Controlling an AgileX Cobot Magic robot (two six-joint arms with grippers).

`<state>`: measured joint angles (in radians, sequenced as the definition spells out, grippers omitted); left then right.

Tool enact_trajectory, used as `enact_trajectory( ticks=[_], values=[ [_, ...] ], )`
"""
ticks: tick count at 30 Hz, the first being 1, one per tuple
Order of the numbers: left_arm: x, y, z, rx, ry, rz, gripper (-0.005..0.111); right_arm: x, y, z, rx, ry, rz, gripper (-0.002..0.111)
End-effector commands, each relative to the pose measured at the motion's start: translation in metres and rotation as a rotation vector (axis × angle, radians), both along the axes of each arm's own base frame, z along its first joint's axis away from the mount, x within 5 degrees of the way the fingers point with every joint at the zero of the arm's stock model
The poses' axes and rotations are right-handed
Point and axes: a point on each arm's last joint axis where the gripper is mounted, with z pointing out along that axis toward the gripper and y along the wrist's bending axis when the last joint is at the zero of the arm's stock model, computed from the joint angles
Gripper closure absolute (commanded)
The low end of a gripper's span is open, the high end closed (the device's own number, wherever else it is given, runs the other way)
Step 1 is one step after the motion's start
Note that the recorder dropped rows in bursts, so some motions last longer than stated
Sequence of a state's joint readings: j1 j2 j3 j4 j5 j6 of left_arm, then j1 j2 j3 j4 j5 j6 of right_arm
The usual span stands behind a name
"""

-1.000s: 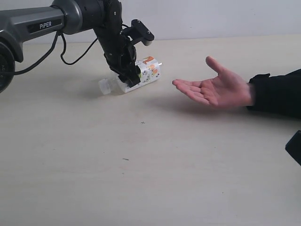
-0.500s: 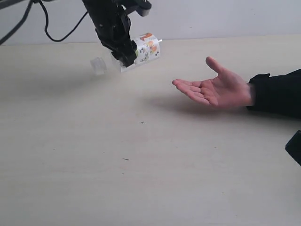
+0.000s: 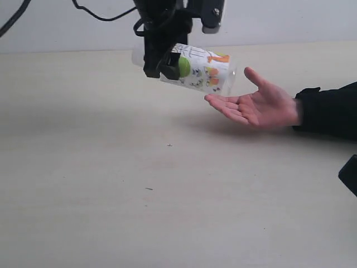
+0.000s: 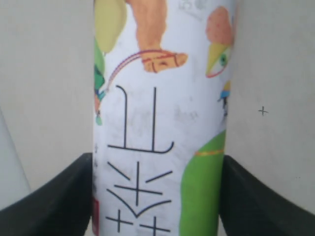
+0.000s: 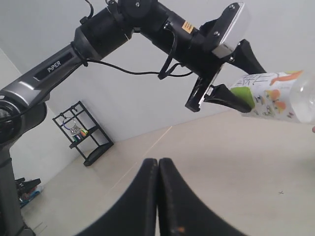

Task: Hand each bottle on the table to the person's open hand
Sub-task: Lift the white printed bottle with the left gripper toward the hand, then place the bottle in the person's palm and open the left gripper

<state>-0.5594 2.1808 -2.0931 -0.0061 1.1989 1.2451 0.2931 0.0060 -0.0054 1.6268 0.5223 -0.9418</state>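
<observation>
One bottle shows: the clear white-label bottle with fruit print [image 3: 198, 70]. It hangs tilted in the air above the table [image 3: 167, 195], and my left gripper [image 3: 162, 64] is shut on its label. Its clear base end sits just above the fingertips of the person's open hand [image 3: 256, 103], palm up, black cuff behind. In the left wrist view the bottle [image 4: 157, 98] fills the gap of the left gripper [image 4: 157, 196], black fingers [image 4: 59, 196] tight on both sides. The right gripper [image 5: 158, 164] is shut and empty, looking at the bottle [image 5: 268, 101]. The other bottles are out of view.
The left arm and its cable [image 5: 123, 29] reach in from the upper left. A black object [image 3: 348, 174] pokes in at the right edge of the exterior view. A dark shelf rack [image 5: 81, 130] stands far off. Tiny specks [image 3: 169, 145] mark the table.
The left gripper has lifted the bottle off the table and carried it right toward the hand, turning it so its base points at the fingers. The hand has stayed put.
</observation>
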Motion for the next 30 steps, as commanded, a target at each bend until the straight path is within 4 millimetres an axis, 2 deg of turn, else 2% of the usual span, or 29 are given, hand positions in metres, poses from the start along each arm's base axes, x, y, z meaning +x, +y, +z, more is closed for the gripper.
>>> enact_trajectory(
  ticks=[1, 4, 10, 19, 24, 30],
  values=[
    [-0.018, -0.036, 0.010, -0.006, -0.120, -0.252, 0.106, 0.000, 0.000, -0.001, 0.005, 0.001, 0.000, 0.108],
    [-0.025, -0.058, 0.013, -0.035, -0.211, -0.338, 0.106, 0.000, 0.000, -0.001, 0.005, 0.001, 0.000, 0.108],
    [-0.028, -0.080, 0.008, -0.045, -0.357, -0.484, 0.107, 0.000, 0.000, -0.001, 0.005, 0.001, 0.000, 0.108],
    [-0.017, -0.089, -0.033, 0.045, -0.362, -0.628, 0.107, 0.000, 0.000, -0.001, 0.005, 0.001, 0.000, 0.108],
    [-0.011, -0.092, -0.050, 0.107, -0.406, -0.723, 0.107, 0.000, 0.000, -0.001, 0.005, 0.001, 0.000, 0.108],
    [-0.007, -0.096, -0.062, 0.118, -0.423, -0.749, 0.107, 0.000, 0.000, -0.001, 0.005, 0.001, 0.000, 0.108]
  ],
)
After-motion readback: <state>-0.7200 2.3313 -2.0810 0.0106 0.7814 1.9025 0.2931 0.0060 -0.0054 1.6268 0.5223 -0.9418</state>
